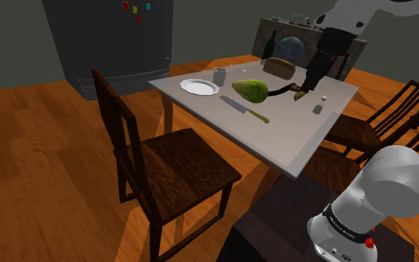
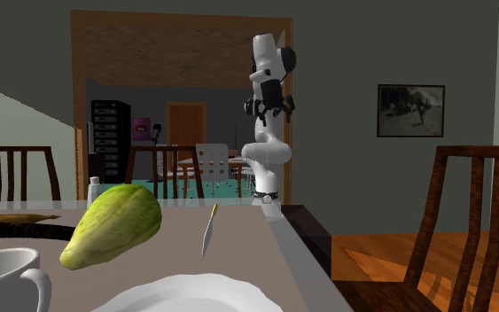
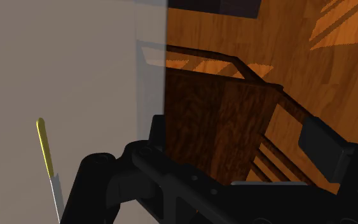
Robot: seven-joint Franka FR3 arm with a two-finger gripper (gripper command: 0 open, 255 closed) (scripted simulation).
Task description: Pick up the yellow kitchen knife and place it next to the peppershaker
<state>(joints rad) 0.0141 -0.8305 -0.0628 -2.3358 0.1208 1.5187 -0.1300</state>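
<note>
- the all-black two-finger gripper [image 1: 306, 83] hangs high above the near edge of the plain white table [image 1: 289, 138]; it's open, since the wrist view gives me both fingers wide apart
- well away from it, toward the shoulder view's right, the small pale pepper shaker [image 1: 318, 107] stands upright on the table; the gripper doesn't look to be touching it
- the kitchen knife with the yellow handle and grey blade [image 1: 245, 110] lies flat on the table, off toward the shoulder view's left, apart from both gripper and shaker; nothing is holding it; in the wrist view the knife [image 3: 47, 165] lies near the table's edge
- the green pear-shaped vegetable [image 1: 250, 90] sits just beside the blade
- further toward the shoulder view's left are the round white plate [image 1: 199, 87] and the white mug [image 1: 219, 75], near each other
- a dark brown wooden chair [image 1: 174, 167] stands at the table's near side, on the orange-brown wooden floor [image 1: 44, 149]
</note>
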